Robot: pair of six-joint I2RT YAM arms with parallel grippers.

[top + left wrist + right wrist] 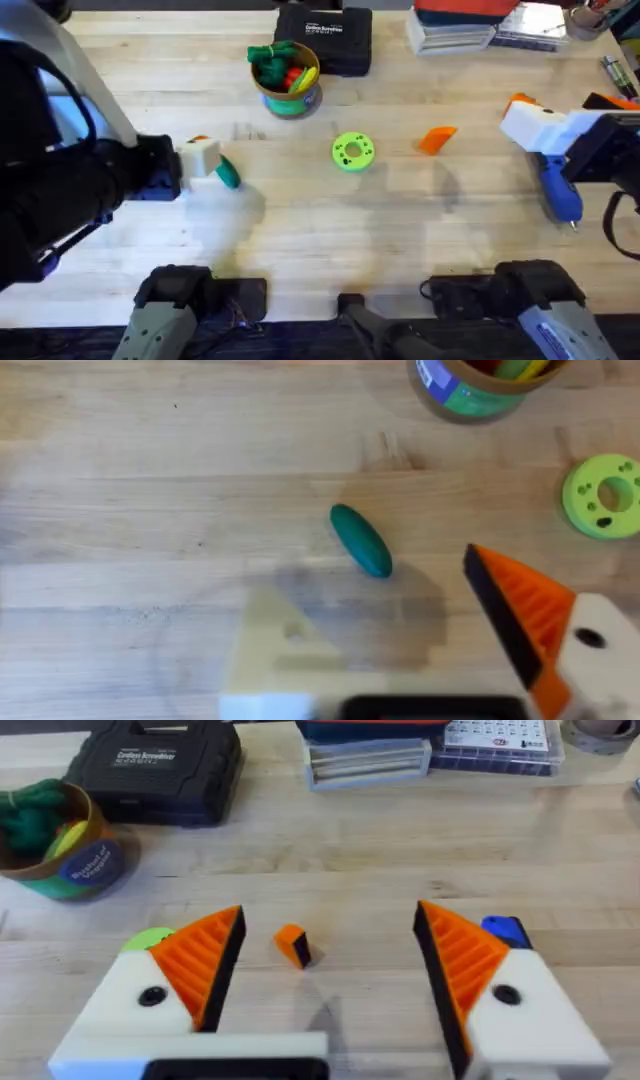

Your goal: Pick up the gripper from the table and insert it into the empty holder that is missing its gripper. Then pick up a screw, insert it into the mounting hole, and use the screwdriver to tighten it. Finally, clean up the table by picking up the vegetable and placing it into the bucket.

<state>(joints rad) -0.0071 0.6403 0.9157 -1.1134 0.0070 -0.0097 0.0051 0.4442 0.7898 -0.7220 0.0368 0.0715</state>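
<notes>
We saw the table (pixel 330 225) carrying the gripper (pixel 436 139), green disc (pixel 352 151), vegetable (pixel 228 173), bucket (pixel 287 77), black case (pixel 325 38) and screwdriver (pixel 559 190).

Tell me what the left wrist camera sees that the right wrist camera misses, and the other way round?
Left wrist alone: a dark green oval vegetable lying on the table. Right wrist alone: a black case, a stack of boxes, a loose orange wedge, and a blue screwdriver behind one finger. Both: the yellow tin and the bright green disc.
</notes>
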